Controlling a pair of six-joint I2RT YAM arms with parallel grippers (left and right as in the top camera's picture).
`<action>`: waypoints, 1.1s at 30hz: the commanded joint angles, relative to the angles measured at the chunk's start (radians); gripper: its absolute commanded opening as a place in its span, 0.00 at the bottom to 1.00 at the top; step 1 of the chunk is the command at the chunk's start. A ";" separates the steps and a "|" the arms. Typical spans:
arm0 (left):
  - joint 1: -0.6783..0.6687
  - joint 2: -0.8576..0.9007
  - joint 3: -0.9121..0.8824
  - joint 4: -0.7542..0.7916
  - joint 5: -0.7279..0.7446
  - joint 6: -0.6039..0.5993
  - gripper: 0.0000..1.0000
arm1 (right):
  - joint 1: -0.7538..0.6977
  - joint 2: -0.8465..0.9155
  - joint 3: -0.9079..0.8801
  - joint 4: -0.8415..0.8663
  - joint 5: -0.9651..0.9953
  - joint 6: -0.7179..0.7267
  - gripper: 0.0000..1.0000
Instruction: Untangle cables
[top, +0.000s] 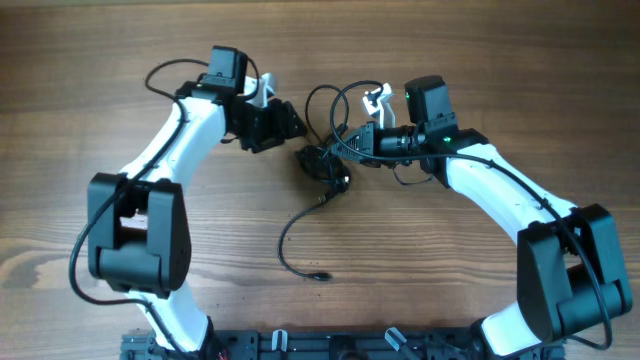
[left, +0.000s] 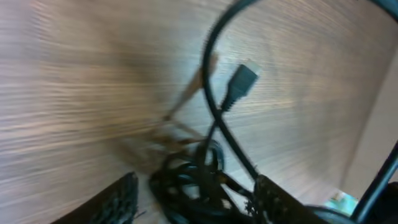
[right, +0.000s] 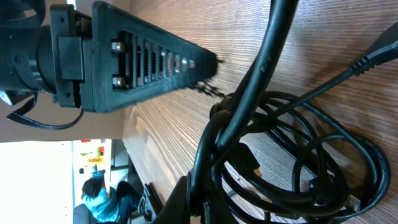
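The cables (top: 322, 163) lie mid-table between the two arms, bunched in a tight knot (left: 186, 186). A loop (top: 307, 103) is thrown toward the far side, and one long tail (top: 282, 240) curls toward the near edge. The left fingers (left: 121, 199) stand spread, above the table beside the knot, gripping nothing. The right fingers (right: 177, 208) are pressed together and, as far as the tilted wrist view shows, pinch one cord where it leaves the bundle.

The main risk, I judge, is tightening. If the right arm pulls while nothing pins the bundle, the knot may simply slide along or cinch harder. If the left fingers close over several strands at once, they would lock the coils together. The free plug (left: 242, 79) could also snag in a coil. The wrists sit close together, so a careless swing could knock them.

The table (top: 470, 60) shows bare wood to either side and toward the near edge, giving room to draw cords out. No table edge shows near the knot.
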 joint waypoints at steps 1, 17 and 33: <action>-0.040 0.056 -0.002 0.024 0.060 -0.085 0.58 | -0.003 -0.020 0.010 -0.009 -0.016 -0.036 0.04; -0.029 0.072 -0.002 0.033 -0.079 -0.087 0.18 | -0.003 -0.020 0.010 -0.019 0.007 -0.043 0.04; 0.117 0.071 -0.001 -0.113 0.246 -0.207 0.66 | -0.003 -0.020 0.010 -0.019 0.006 -0.035 0.04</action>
